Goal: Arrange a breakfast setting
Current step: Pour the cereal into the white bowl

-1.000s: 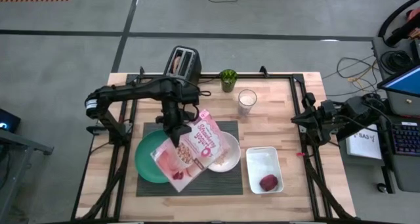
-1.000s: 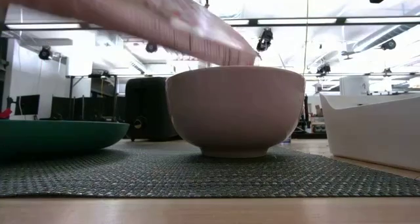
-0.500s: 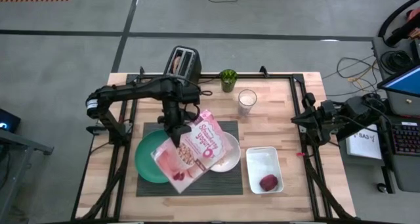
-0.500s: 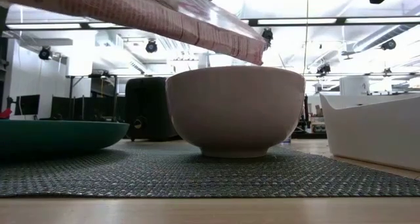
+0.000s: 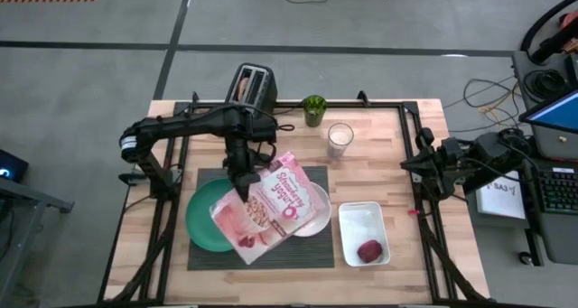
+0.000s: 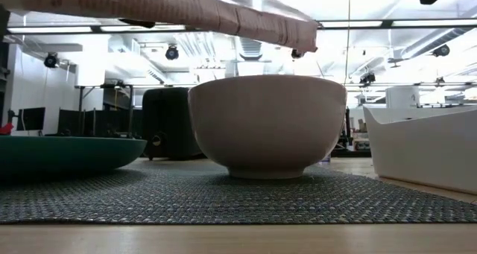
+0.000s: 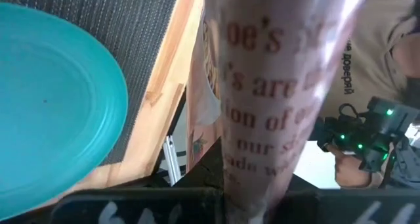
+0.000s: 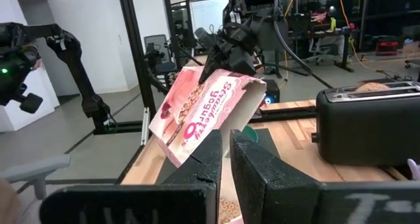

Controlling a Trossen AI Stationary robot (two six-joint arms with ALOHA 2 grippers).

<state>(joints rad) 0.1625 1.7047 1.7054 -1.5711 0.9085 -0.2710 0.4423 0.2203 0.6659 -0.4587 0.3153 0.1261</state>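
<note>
My left gripper [image 5: 244, 187] is shut on the pink cereal box [image 5: 268, 209] and holds it tilted in the air over the white bowl [image 5: 318, 219] and the green plate [image 5: 202, 221]. Both stand on the dark ribbed placemat [image 5: 203, 256]. In the low view the box [image 6: 186, 7] hangs just above the bowl's rim [image 6: 268, 79]. The white rectangular dish [image 5: 361, 222] stands right of the bowl. The milk glass [image 5: 340, 138] and black toaster [image 5: 253, 84] stand at the far side. My right gripper [image 8: 230, 155] is shut and empty at the table's right edge. My left gripper pinches the cereal box between its two fingers at the box's far left edge [image 8: 216, 69], coming from above and slanting down. In the left wrist view the box's narrow printed side [image 7: 262, 132] runs away from the fingers. The box is lifted clear and tilted.
A small red thing [image 5: 369, 251] lies in the white dish. A green potted plant [image 5: 313, 109] stands by the toaster. A person [image 7: 384, 27] shows beyond the table in the left wrist view. Bare wood lies along the table's near edge [image 5: 298, 285].
My left gripper has turned a little, nearly in place. The cereal box has swung with it. Its end over the bowl has risen and moved toward the table's right, so the box lies more level above the bowl's rim.
</note>
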